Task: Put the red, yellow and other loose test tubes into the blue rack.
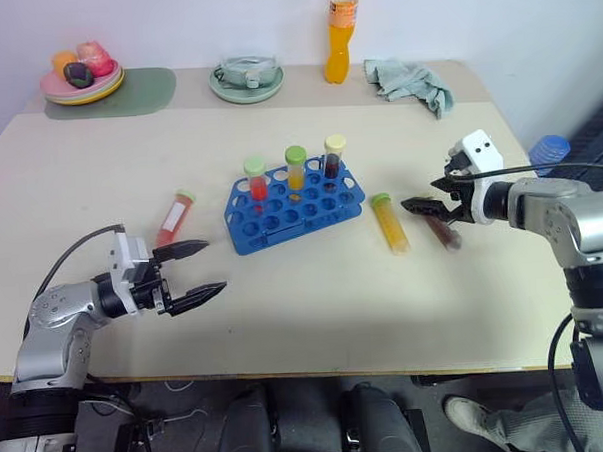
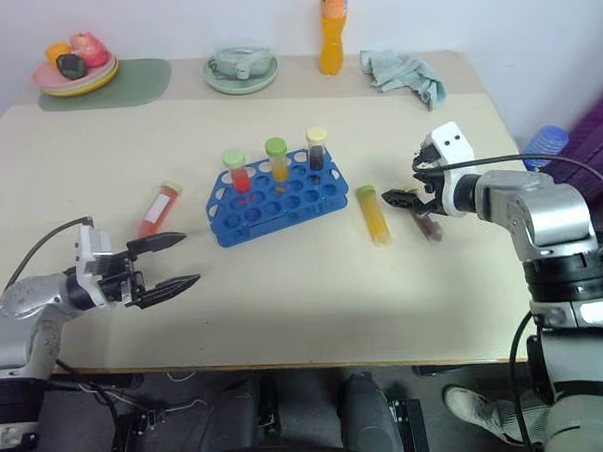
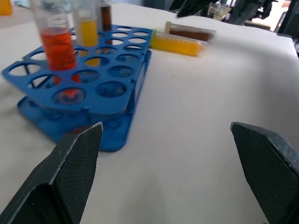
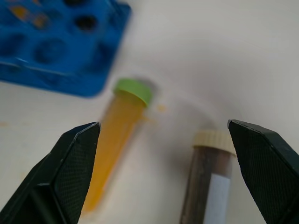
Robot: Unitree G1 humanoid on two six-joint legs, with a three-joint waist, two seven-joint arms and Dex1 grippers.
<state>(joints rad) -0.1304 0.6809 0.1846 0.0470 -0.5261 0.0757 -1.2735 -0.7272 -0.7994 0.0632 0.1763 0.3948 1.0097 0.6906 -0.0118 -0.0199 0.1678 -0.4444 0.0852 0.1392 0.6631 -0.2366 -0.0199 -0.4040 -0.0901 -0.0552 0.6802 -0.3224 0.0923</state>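
The blue rack (image 1: 281,219) sits mid-table with three capped tubes standing in its back row: red (image 1: 256,178), yellow (image 1: 296,167) and dark (image 1: 332,156). A loose red tube (image 1: 174,219) lies to its left. To the rack's right lie a loose yellow tube (image 1: 389,222) and a dark brown tube (image 1: 445,230). My right gripper (image 1: 428,212) hovers open just over the brown tube; its wrist view has the yellow tube (image 4: 117,140) and brown tube (image 4: 208,182) between the spread fingers. My left gripper (image 1: 193,273) is open and empty near the front edge, below the red tube and pointing toward the rack (image 3: 107,88).
Along the back edge are a plate of fruit (image 1: 82,80) on a green mat (image 1: 136,93), a bowl holding a cloth (image 1: 246,80), an orange drink bottle (image 1: 341,29) and a crumpled teal cloth (image 1: 410,81). A blue object (image 1: 549,151) sits off the table's right side.
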